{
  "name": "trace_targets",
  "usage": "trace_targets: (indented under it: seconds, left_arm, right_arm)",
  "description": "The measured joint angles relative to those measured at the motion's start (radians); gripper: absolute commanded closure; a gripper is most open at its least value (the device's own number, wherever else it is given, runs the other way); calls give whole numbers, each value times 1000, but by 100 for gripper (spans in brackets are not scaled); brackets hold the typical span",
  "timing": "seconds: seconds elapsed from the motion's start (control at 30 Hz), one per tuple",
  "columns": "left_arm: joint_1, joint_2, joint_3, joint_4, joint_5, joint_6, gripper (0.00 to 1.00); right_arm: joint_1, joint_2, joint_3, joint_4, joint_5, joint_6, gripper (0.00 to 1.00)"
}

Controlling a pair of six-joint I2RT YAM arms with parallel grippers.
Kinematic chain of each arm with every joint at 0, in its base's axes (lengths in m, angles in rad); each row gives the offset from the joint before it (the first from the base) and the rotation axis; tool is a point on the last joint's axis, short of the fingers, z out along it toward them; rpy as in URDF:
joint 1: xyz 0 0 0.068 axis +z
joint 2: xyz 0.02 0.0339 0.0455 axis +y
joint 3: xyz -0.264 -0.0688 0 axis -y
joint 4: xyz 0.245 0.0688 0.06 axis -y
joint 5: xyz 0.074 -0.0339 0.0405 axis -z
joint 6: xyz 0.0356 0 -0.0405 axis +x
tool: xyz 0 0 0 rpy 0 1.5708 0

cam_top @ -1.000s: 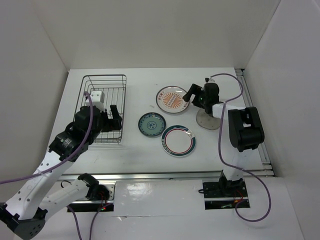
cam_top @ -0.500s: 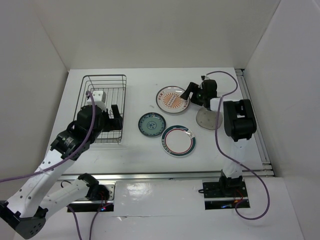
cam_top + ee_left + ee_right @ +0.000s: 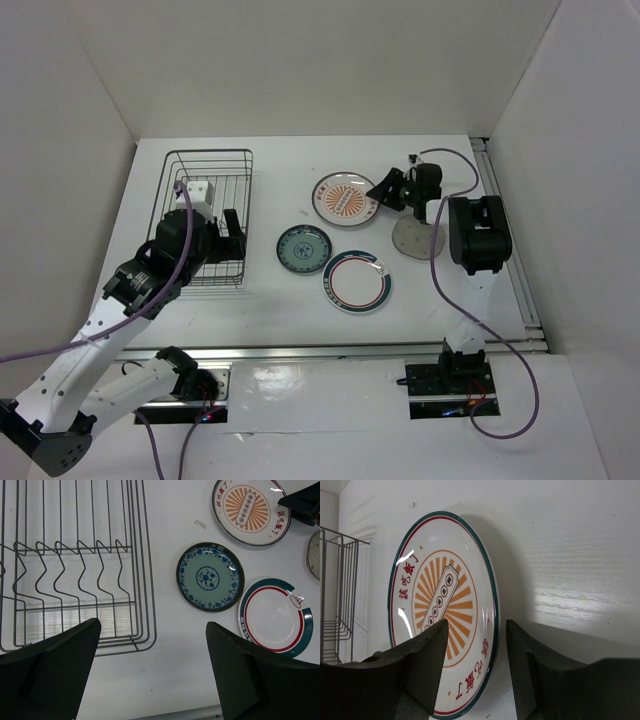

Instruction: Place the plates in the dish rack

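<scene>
Right, nearest my side of the table (image 3: 280, 310) lies the white ringed plate (image 3: 356, 281), flat and untouched, and just beyond it to the left the teal plate (image 3: 303, 248), also flat; the two sit close but apart. Level with the teal one, the left gripper (image 3: 152, 630) hovers over the near right corner of the dish rack (image 3: 215, 175), jaws spread wide and holding nothing, so I read it as merely waiting. The rack holds no plate (the left wrist view shows its wires bare), so I judge the task barely begun. Over on the right a grey disc (image 3: 417, 238) rests on the table. Farther out is the orange sunburst plate (image 3: 440, 610), flat on the table and well apart from the rack, and the right gripper (image 3: 477, 627) is down at its right-hand rim with the jaws spread, one finger over the plate's face and the other outside the rim; I cannot tell whether either pad touches it. That is where trouble could come: the plate is shallow and lies flush, so if the outer finger fails to get under the rim, closing would shove the plate sliding toward the rack or squirt it out sideways. A pinch this near the edge could also let the plate swing and slip once lifted, perhaps onto the teal plate on the way across.
</scene>
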Motion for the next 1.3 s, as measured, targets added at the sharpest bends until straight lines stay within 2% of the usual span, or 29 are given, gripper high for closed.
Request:
trace_targets:
  seconds: [0.13,0.17,0.27,0.3,0.63,0.83,0.97,1.07,1.2,1.3]
  left_arm:
    - [0,2,0,1,0,1,0]
    - [0,2,0,1,0,1,0]
    - [0,7,0,2,4,1,0]
    - [0,12,0,2,7,1,0]
    - [0,94,32,-8,77,0,0]
    - [0,187,204,20,138,-2,0]
    - [4,360,381,75,171,0,0]
    - [20,545,507,137,229,9,0]
    - [75,740,544,192,330,19,0]
    - [154,814,504,227,439,-7,0]
  right_arm:
    - [-20,20,-9,32,-28,30,65]
    - [-26,27,-9,39,-30,38,77]
    - [-40,47,-11,54,-50,62,98]
    - [-48,50,-11,60,-65,87,100]
    - [-101,66,-9,100,-107,217,100]
    - [-111,-1,-9,130,-122,282,100]
    - [-90,-100,-9,140,-180,295,100]
    - [-57,-196,-21,168,-232,294,100]
    - [-10,-328,-75,227,-292,286,100]
    - [15,-390,-87,248,-322,272,100]
